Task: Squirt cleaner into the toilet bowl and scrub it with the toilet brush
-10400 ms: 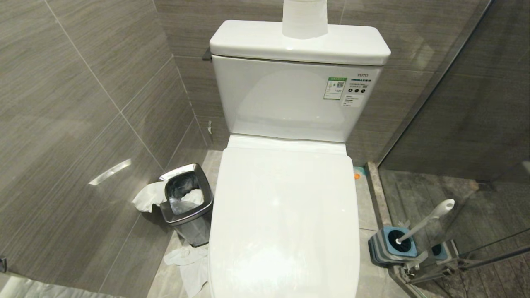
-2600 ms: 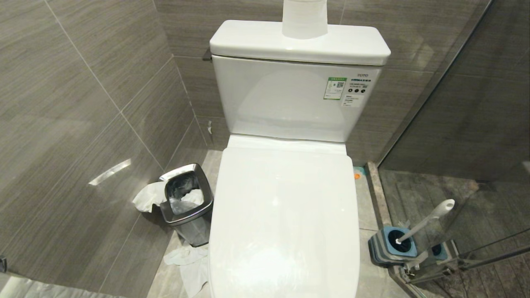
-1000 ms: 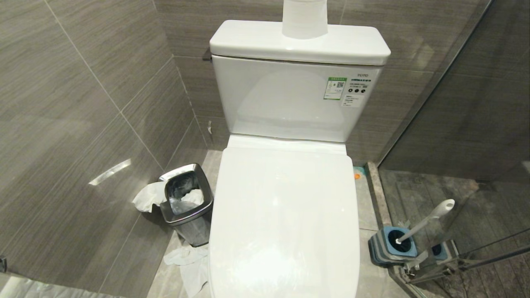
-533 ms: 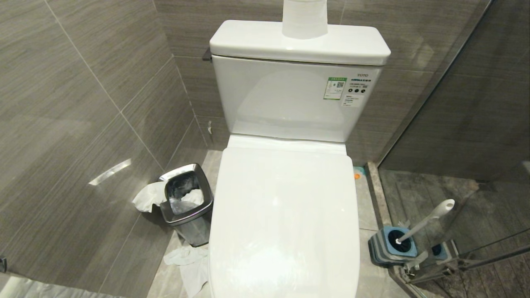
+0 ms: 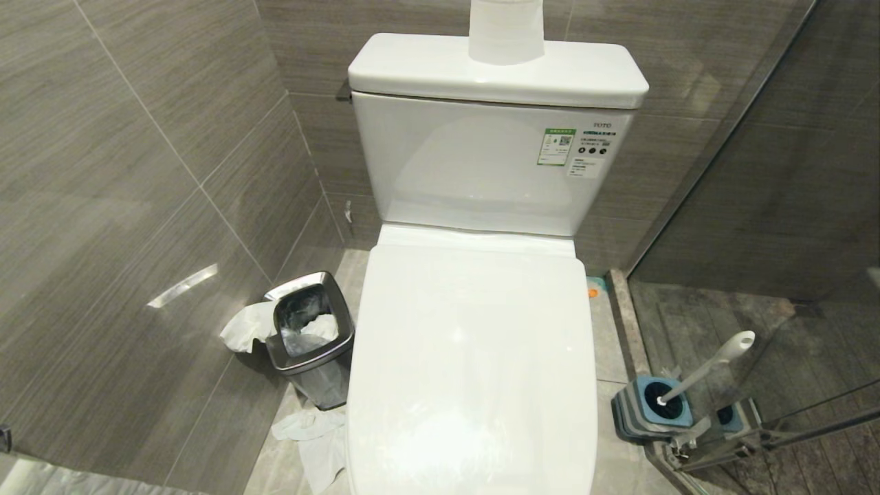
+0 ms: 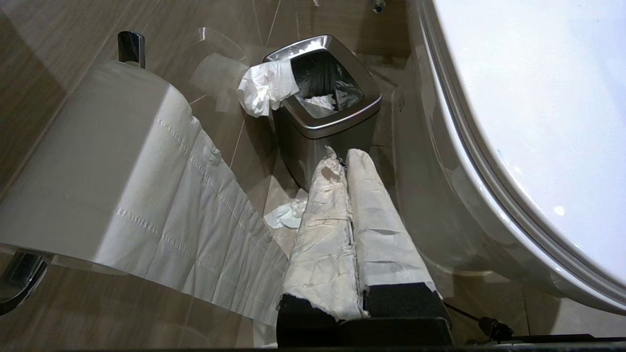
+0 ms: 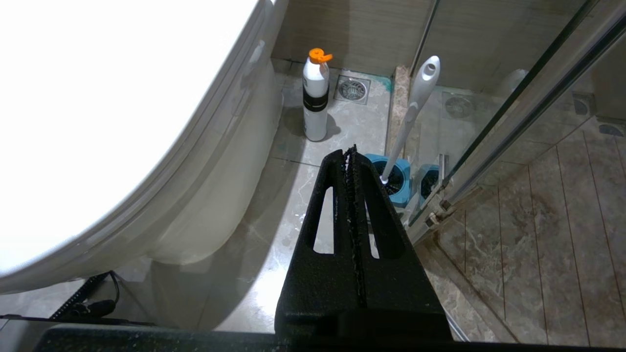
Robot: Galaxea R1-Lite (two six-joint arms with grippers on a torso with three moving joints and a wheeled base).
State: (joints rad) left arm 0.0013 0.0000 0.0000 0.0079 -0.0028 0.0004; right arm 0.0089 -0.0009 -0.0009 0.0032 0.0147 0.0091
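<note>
The toilet stands in front of me with its white lid down, so the inside of the toilet bowl is hidden. The cleaner, a white bottle with an orange cap, stands on the floor beside the toilet's right flank. The toilet brush leans in its blue-and-grey holder by the glass door. My left gripper, its fingers wrapped in white tape, hangs shut and empty left of the toilet. My right gripper hangs shut and empty just short of the holder. Neither shows in the head view.
A steel waste bin with tissue stands left of the toilet, more tissue lies on the floor. A paper roll sits on the tank, another hangs on the left wall. A glass shower partition closes the right.
</note>
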